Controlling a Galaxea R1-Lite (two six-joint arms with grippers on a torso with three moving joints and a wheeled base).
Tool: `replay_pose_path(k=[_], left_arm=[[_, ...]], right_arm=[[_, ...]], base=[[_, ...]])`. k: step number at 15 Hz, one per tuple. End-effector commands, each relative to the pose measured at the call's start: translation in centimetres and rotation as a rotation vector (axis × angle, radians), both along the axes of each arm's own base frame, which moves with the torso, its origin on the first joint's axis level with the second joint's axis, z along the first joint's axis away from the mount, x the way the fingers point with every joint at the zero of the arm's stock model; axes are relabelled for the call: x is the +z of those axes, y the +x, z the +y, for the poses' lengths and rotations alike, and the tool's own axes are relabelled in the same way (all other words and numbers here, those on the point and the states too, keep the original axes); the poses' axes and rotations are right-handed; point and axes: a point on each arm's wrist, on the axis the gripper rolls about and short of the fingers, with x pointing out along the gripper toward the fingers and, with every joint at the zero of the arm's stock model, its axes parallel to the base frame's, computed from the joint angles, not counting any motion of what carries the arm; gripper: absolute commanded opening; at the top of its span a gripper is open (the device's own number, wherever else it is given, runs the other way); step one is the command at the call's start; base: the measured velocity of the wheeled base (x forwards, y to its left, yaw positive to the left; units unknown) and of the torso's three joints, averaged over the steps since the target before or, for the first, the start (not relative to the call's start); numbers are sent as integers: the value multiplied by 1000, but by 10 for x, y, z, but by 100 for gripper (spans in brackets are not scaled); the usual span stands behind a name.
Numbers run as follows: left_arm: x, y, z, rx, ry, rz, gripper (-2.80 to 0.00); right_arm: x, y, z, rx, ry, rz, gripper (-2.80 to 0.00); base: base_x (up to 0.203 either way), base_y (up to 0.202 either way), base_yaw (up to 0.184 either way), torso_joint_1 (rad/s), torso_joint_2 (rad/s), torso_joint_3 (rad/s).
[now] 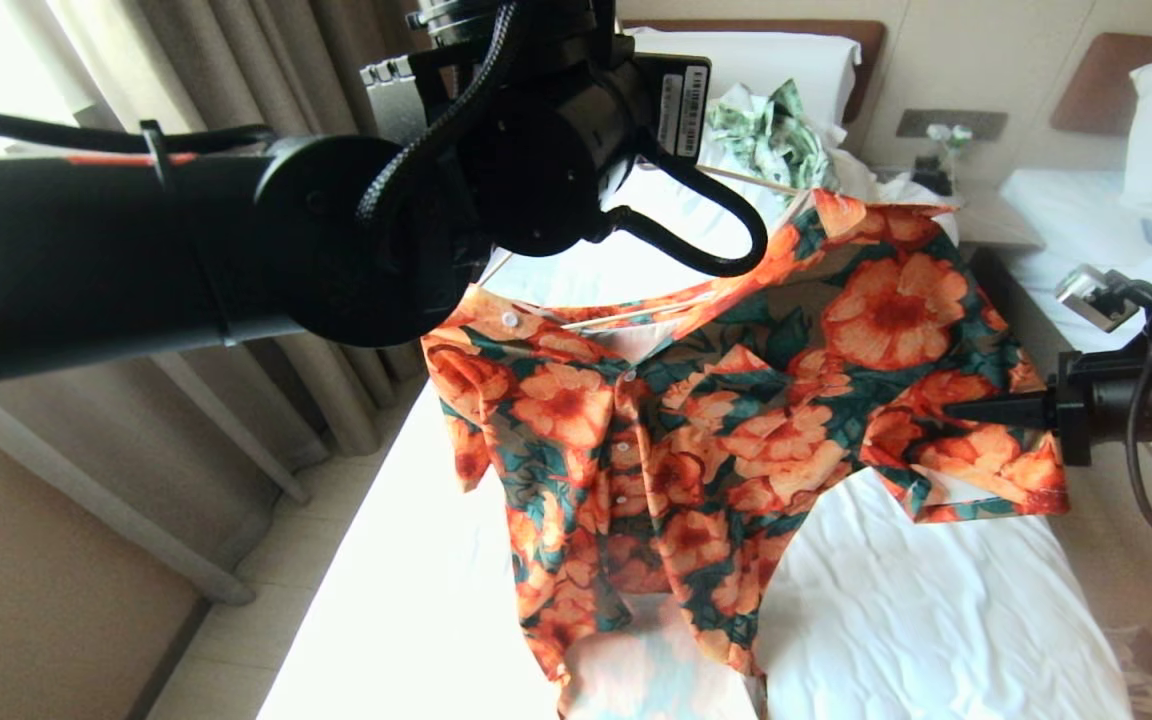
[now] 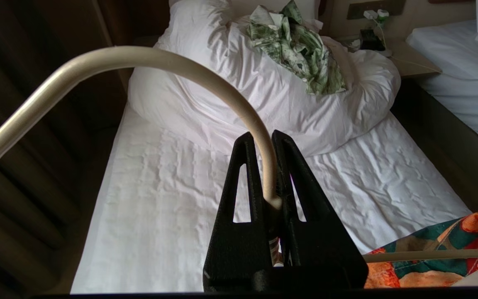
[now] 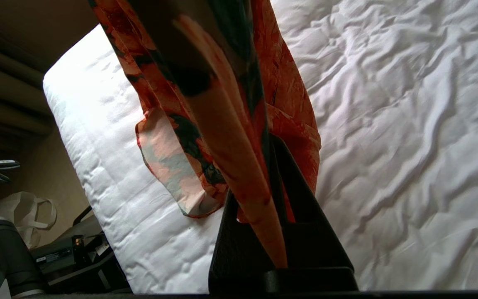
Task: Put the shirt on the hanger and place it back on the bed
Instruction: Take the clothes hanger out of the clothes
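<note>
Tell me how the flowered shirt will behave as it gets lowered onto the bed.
Probably floppy: the shirt sags in folds below the hanger that the left pincer holds. Likely light, since the thin hanger carries it. It may slide or bunch, because the right pincer pinches only one sleeve.

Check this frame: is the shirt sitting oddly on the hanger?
Yes. The orange-flowered short-sleeved shirt hangs lopsided on the thin cream wire hanger: one shoulder rides high, the other sags. The left gripper pinches the hook; the right gripper pinches a fold of sleeve.
</note>
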Motion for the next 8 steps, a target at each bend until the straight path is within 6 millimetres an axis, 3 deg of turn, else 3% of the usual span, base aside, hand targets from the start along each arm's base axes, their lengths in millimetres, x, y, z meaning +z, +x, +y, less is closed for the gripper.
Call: replay_pose_path(k=[1, 8], left_arm=[[0, 0, 0, 4, -1, -2, -280], [5, 0, -1, 4, -7, -11, -280]], right_arm=[[-7, -2, -3, -1, 2, 16, -280], [-24, -9, -10, -3, -11, 46, -280]], base=[[0, 0, 0, 0, 0, 0], [0, 0, 0, 0, 0, 0]])
